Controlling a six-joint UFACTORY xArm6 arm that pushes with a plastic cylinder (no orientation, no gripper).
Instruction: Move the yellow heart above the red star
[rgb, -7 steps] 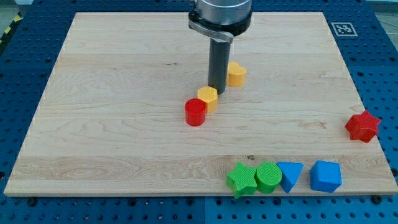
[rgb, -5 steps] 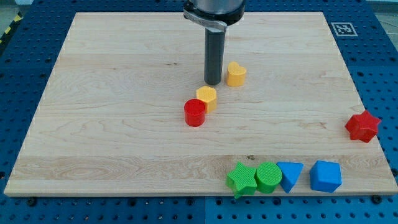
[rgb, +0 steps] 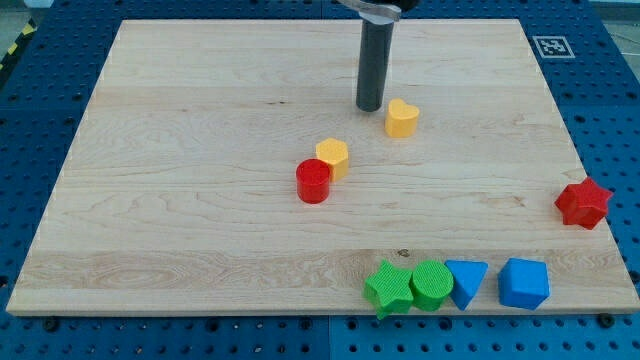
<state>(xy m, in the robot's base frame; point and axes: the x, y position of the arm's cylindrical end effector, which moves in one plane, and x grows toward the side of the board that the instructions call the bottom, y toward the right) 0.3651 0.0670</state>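
rod: upright, dark, entering from view's top | my tip (rgb: 369, 108): down at board level

A lab: the wooden surface (rgb: 180, 120) lies on a blue perforated bench (rgb: 40, 110), a fiducial marker (rgb: 552, 46) at its top-right corner.

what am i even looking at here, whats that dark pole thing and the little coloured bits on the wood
One camera looks down at a wooden board. The dark pole is a robot arm's pushing rod; it holds nothing, it only slides blocks. My tip sits just to the view's left of the yellow heart. Mid-board, a second yellow block touches a red cylinder. The red star lies at the view's right edge. Along the bottom: green star, green cylinder, blue triangle, blue block.
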